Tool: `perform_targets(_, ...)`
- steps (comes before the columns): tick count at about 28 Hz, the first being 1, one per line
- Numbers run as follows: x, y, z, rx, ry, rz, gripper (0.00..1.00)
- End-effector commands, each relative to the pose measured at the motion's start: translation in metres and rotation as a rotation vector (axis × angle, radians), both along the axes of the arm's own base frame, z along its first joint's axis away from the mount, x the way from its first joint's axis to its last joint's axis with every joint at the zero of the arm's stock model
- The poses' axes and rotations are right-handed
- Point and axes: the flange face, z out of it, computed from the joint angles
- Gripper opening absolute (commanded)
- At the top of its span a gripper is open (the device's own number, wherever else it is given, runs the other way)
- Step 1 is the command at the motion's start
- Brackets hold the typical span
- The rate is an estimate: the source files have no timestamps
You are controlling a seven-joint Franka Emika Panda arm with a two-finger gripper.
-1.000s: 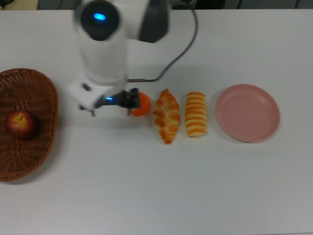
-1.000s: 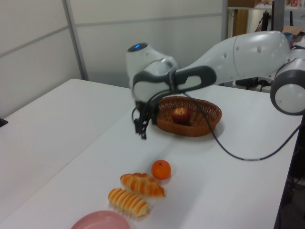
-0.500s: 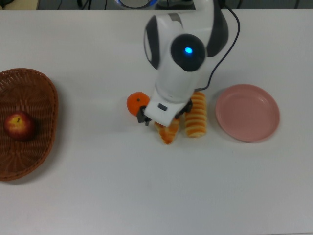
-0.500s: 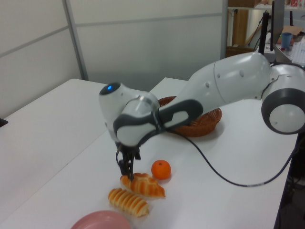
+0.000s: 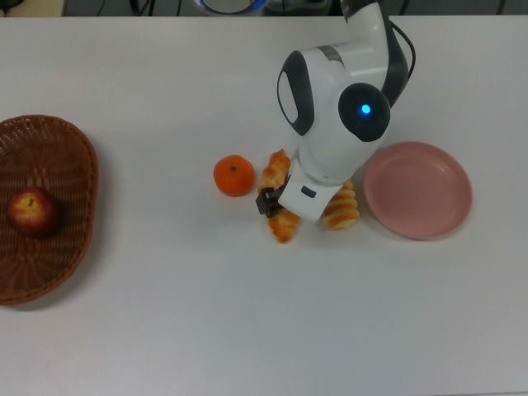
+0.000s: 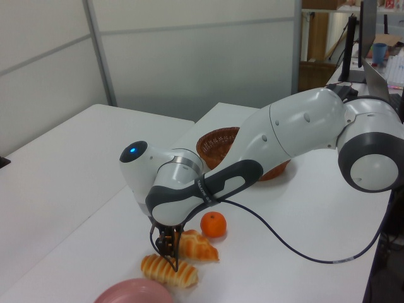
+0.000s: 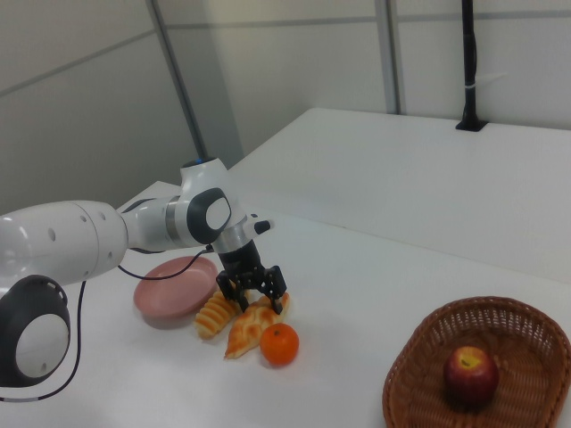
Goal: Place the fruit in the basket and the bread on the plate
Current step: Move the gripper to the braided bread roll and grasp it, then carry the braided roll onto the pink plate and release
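A dark red apple point(image 5: 31, 211) lies in the brown wicker basket point(image 5: 76, 157) at the top view's left. The orange tangerine point(image 5: 233, 175) sits on the table beside the braided pastry point(image 5: 283, 224). The ridged roll point(image 5: 342, 211) lies between that pastry and the pink plate point(image 5: 418, 190), half hidden under the arm. My gripper point(image 7: 252, 294) is open and low over the braided pastry point(image 7: 251, 326), one finger on each side of it. One dark fingertip point(image 5: 268, 200) shows on the tangerine side. Contact with the pastry cannot be told.
The white arm and its black cable point(image 6: 284, 237) stretch over the table from the top view's top edge, hiding much of the basket point(image 6: 216, 134) in the left view. White wall panels stand behind the table.
The arm swung from near the basket toward the top view's right, past the tangerine, and came down over the pastries. The apple, tangerine and plate stayed put.
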Motion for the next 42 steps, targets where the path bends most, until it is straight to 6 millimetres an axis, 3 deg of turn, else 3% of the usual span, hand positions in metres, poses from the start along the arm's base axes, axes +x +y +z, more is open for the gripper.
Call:
perform_targets(1,-0.002,-0.003,0.001,-0.003,-0.015,-0.019,0.00)
perform_targets(5,0.001,-0.006,0.013,0.007,-0.032,-0.031,0.00)
perform_targets(11,0.006,-0.006,0.055,0.031,-0.103,-0.070,0.00)
perform_targets(16,0.002,0.002,0.077,0.047,-0.136,-0.098,0.00)
perform_targets(20,-0.004,0.029,0.083,0.083,-0.149,-0.119,0.00)
perform_targets(23,-0.015,0.063,0.102,0.130,-0.167,-0.109,0.00)
perform_targets(25,-0.024,0.085,0.106,0.154,-0.166,-0.092,0.00)
perform_targets(26,-0.035,0.110,0.110,0.181,-0.163,-0.072,0.00)
perform_targets(33,-0.068,0.189,0.123,0.279,-0.215,0.000,0.00)
perform_targets(35,-0.077,0.207,0.117,0.273,-0.228,0.027,0.00)
perform_targets(39,-0.074,0.211,0.098,0.265,-0.239,0.031,0.00)
perform_targets(41,-0.070,0.213,0.090,0.261,-0.271,0.032,0.12)
perform_targets(42,-0.070,0.214,0.089,0.254,-0.281,0.040,0.29)
